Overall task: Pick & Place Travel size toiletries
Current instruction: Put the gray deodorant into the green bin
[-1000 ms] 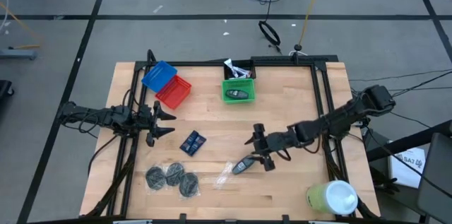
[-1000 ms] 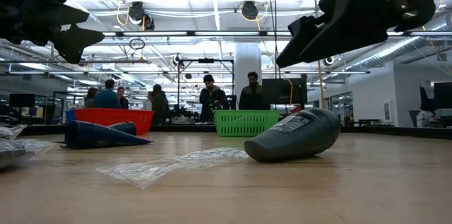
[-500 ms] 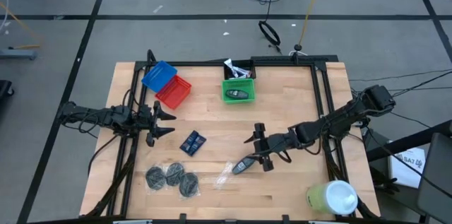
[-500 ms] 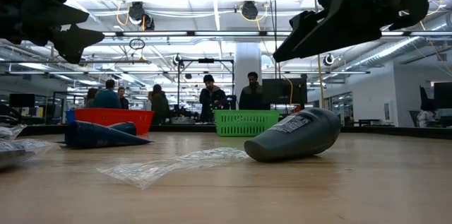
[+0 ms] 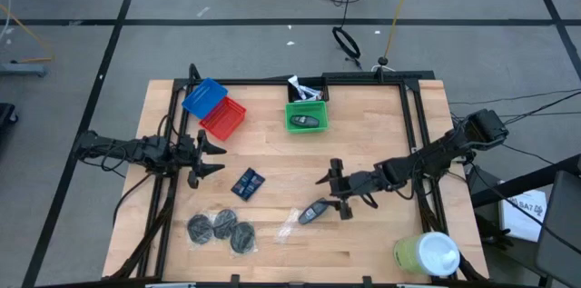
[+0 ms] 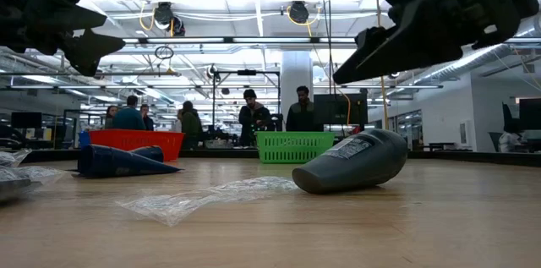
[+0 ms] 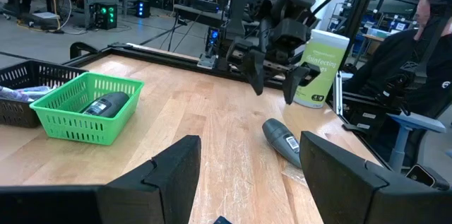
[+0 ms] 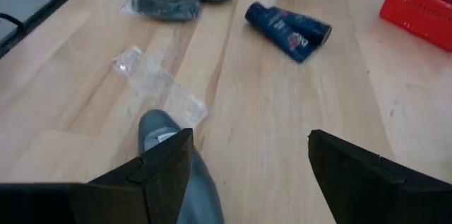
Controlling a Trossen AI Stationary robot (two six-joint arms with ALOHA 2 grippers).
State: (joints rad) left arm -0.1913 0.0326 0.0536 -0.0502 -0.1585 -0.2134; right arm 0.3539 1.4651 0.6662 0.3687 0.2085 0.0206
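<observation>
- The right claw (image 5: 337, 192) has hardly moved since a moment ago; the left claw (image 5: 211, 158) has not moved.
- The desk is a light wood top with a dark frame around it.
- A big yellow-green cylinder (image 5: 427, 253) with a white top stands at the front right corner.
- Four baskets sit along the back edge: a blue basket (image 5: 204, 95) and a red basket (image 5: 223, 118) toward the left, a green basket (image 5: 307, 114) in the middle, and a black basket (image 5: 309, 88) just behind the green one.
- The right claw hangs above the desk near the front middle, its fingers (image 8: 367, 174) apart and holding nothing.
- The left claw hangs near the left edge, fingers (image 7: 173, 174) apart, holding nothing too.
- Three dark grey round discs (image 5: 221, 228) lie close together near the front left.
- One dark grey oval piece (image 5: 315, 211) lies on the desk right below the right claw; another oval piece (image 5: 303, 121) lies in the green basket.
- Dark blue flat packets (image 5: 248, 183) lie side by side between the two claws.
- White-silver tubes (image 5: 303, 89) stick out of the black basket.
- A clear wrapper scrap (image 5: 289, 223) lies beside the oval piece on the desk.
</observation>
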